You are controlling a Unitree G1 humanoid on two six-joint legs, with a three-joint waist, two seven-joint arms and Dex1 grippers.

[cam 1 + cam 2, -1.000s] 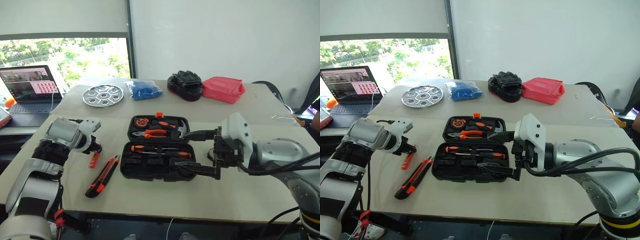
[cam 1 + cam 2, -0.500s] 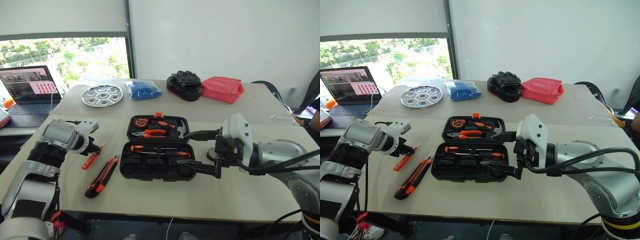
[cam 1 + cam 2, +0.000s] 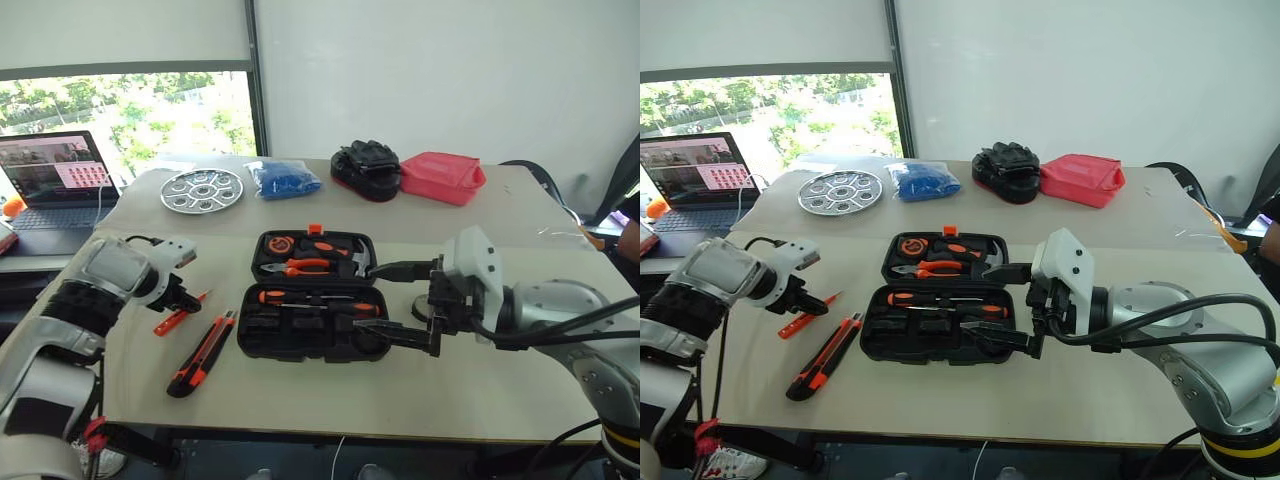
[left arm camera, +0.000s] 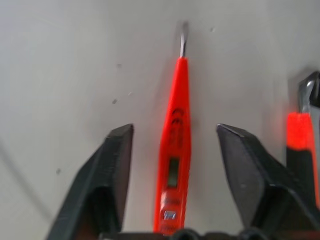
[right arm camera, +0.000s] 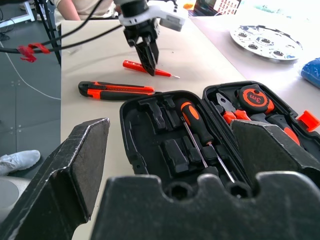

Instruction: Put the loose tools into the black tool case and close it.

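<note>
With my left end effector [image 4: 172, 150] spread astride the slim orange tool [image 4: 175, 150] lying on the bench [image 3: 300, 390] left of the open black tool case [image 3: 310, 310], I should centre, then pinch mid-body.

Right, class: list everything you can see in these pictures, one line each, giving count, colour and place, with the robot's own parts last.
Tool case: one, black, open, table centre, tools inside.
Slim tool: one, orange, on table left of case, between the left gripper's open fingers.
Utility knife: one, orange-black, left of case.
Metal tray: one, silver, far left.
Blue bag: one, beside the tray.
Glove pile: one, black, far centre.
Red container: one, far right.
Laptop: one, open, side desk.
Left gripper: open over the slim tool.
Right gripper: open, at the case's right end.
</note>
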